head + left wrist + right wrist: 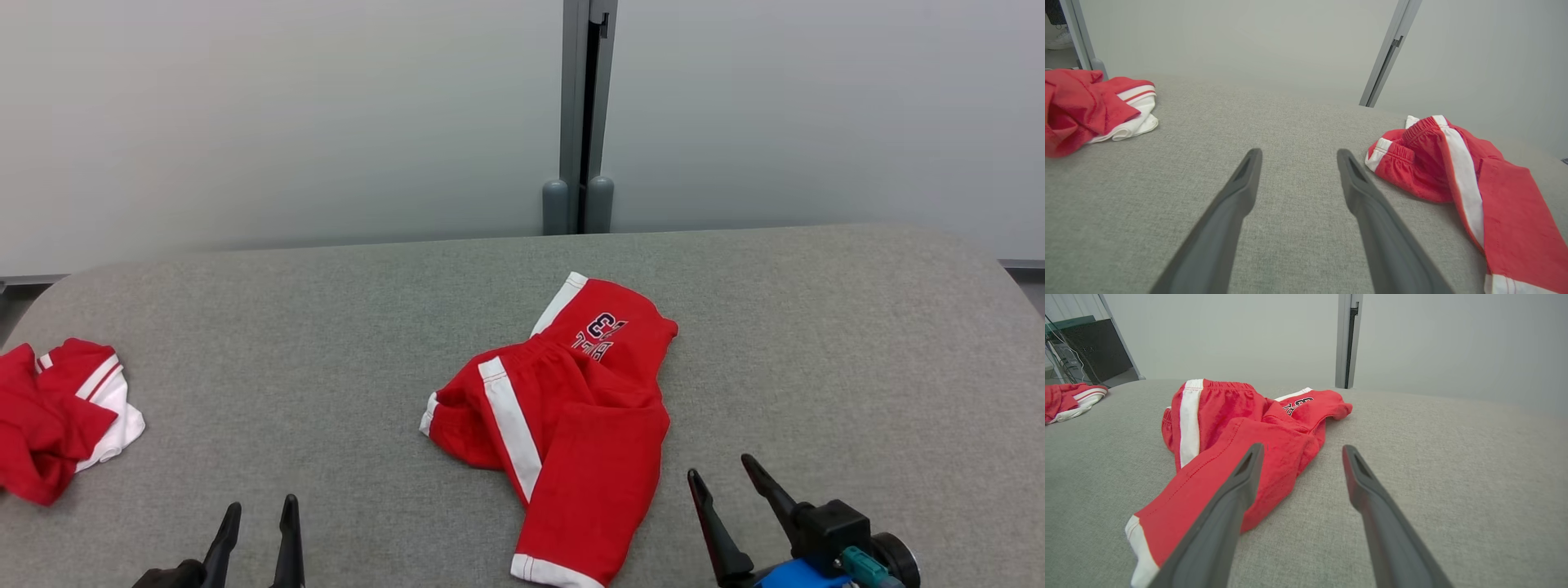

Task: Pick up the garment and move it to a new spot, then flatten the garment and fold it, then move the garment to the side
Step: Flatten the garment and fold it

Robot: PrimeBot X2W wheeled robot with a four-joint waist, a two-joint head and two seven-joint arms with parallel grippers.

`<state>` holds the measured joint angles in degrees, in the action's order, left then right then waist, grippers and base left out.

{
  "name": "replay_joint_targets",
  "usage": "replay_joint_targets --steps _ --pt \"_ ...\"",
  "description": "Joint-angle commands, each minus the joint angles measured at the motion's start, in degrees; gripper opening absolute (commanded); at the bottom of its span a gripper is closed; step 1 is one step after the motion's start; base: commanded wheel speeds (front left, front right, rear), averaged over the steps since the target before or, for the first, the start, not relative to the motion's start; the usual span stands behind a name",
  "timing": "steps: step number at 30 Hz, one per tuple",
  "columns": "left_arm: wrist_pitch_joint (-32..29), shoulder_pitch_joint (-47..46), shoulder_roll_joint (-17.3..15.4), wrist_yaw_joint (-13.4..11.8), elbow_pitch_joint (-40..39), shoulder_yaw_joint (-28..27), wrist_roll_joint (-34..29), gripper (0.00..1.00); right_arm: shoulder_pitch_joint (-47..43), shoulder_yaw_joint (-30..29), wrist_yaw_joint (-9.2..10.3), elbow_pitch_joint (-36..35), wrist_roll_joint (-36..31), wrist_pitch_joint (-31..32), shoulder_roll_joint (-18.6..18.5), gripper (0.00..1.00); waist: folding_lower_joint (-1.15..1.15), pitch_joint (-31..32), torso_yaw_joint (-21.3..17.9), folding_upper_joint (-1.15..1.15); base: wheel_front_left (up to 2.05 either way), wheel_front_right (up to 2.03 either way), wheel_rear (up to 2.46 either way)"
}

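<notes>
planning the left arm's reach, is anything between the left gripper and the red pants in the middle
Nothing: the grey table cover between the left gripper and the red pants is bare, as the head and left wrist views show.

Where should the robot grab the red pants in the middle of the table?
Probably the bunched waistband of the red pants. It humps up off the table and faces the open left pincer, so come in low from the robot's left. The near leg lies flat and looks harder to pinch.
</notes>
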<state>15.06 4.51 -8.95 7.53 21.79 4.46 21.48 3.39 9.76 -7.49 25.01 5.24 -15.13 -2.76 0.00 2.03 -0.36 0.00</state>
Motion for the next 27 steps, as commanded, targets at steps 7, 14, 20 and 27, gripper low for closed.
replay_joint_targets --steps 7,14,20,27 --pt "0.16 0.01 0.02 -0.08 0.39 0.97 -0.31 1.0 1.56 6.01 0.0 -0.94 -0.83 -0.04 -0.2 1.0 0.0 -0.2 1.01 0.0 0.0 0.0 0.0" --pt "0.16 -0.62 -0.58 -0.08 1.23 2.78 0.37 1.0 5.06 20.82 0.0 2.84 -1.91 -0.04 -0.29 1.0 0.0 -1.36 3.33 0.0 0.0 0.0 0.0" --pt "0.16 -1.38 -1.51 -0.07 2.18 5.12 1.45 1.0 9.25 25.65 0.0 12.75 -3.7 1.2 -0.26 1.0 0.0 -2.18 6.8 0.0 0.0 0.0 0.0" --pt "0.16 -1.17 -2.76 -0.08 2.48 6.34 2.95 1.0 9.73 24.44 0.0 17.27 -6.65 3.83 -0.23 1.0 0.0 -3.47 9.15 0.0 0.0 0.0 0.0"
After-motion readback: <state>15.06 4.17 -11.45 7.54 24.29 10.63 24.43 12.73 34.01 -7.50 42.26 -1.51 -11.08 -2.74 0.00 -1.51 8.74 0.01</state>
